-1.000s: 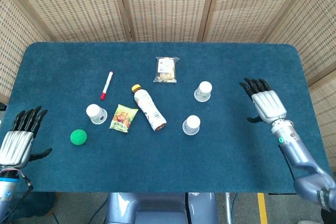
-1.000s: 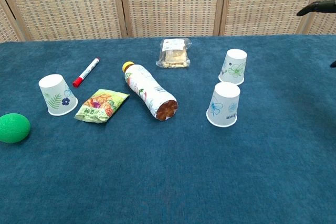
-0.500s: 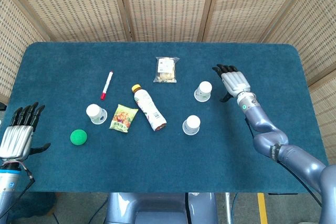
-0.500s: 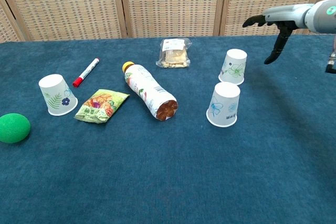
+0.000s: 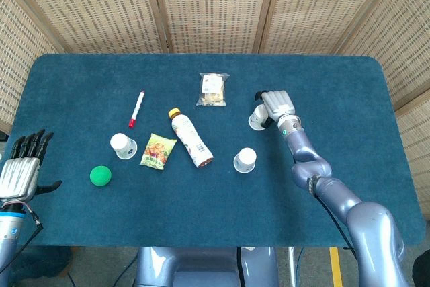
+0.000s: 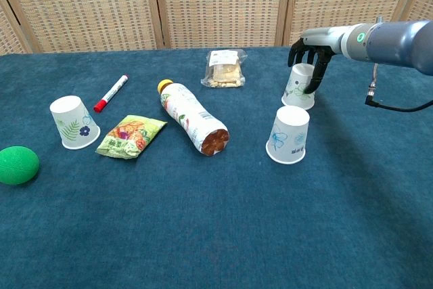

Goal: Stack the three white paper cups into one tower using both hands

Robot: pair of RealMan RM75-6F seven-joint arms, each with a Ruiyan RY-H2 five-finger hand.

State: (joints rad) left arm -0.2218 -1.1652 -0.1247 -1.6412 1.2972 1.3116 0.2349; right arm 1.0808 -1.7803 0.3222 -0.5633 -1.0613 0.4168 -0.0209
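Three white paper cups stand upside down on the blue table. One cup (image 5: 123, 145) (image 6: 73, 122) is on the left. A second cup (image 5: 245, 160) (image 6: 289, 134) is right of centre. The third cup (image 5: 256, 119) (image 6: 298, 86) stands just behind the second. My right hand (image 5: 274, 105) (image 6: 310, 52) arches over the third cup's top, fingers curled down behind it and the thumb along its right side. I cannot tell whether it touches. My left hand (image 5: 23, 169) hovers at the table's front left corner with fingers spread and nothing in it. It is outside the chest view.
A red marker (image 5: 136, 108), a lying bottle (image 5: 191, 138) and a green snack bag (image 5: 158, 150) lie between the left cup and the right pair; a green ball lies left of the left cup. A clear cracker packet (image 5: 213, 89) sits behind. Woven screens close off the back.
My right hand has swept left from the table's right side to the far right cup and curled over it. My left hand drifted slightly away from the front edge. No cup has moved.
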